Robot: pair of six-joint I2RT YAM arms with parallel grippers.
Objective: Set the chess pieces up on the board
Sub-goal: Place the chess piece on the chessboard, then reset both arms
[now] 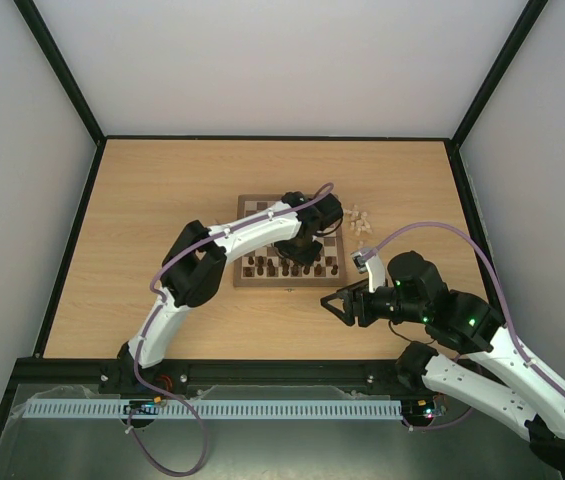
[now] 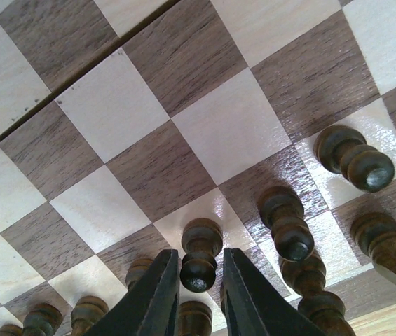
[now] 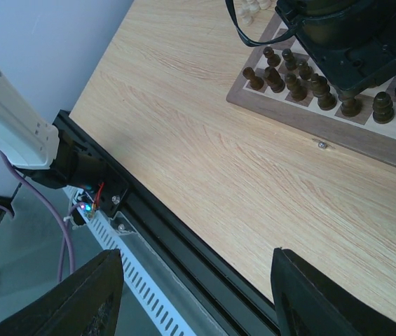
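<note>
The board (image 1: pixel 257 215) lies mid-table. Dark chess pieces (image 1: pixel 287 268) stand in its two nearest rows. In the left wrist view, my left gripper (image 2: pixel 199 255) straddles one upright dark pawn (image 2: pixel 199 262) on a cream square, with a thin gap on each side of its head. More dark pieces (image 2: pixel 355 157) stand to the right of it. A heap of pale pieces (image 1: pixel 362 222) lies off the board's right edge. My right gripper (image 1: pixel 330 305) hovers near the board's front right corner. In the right wrist view it is open (image 3: pixel 198 301) and empty over the table's near edge.
A black rail (image 3: pixel 183 231) and a white slotted cable duct (image 3: pixel 141 280) run along the near table edge. A small metal bit (image 3: pixel 320 145) lies on the wood beside the board's frame (image 3: pixel 303 126). Black posts and pale walls enclose the table.
</note>
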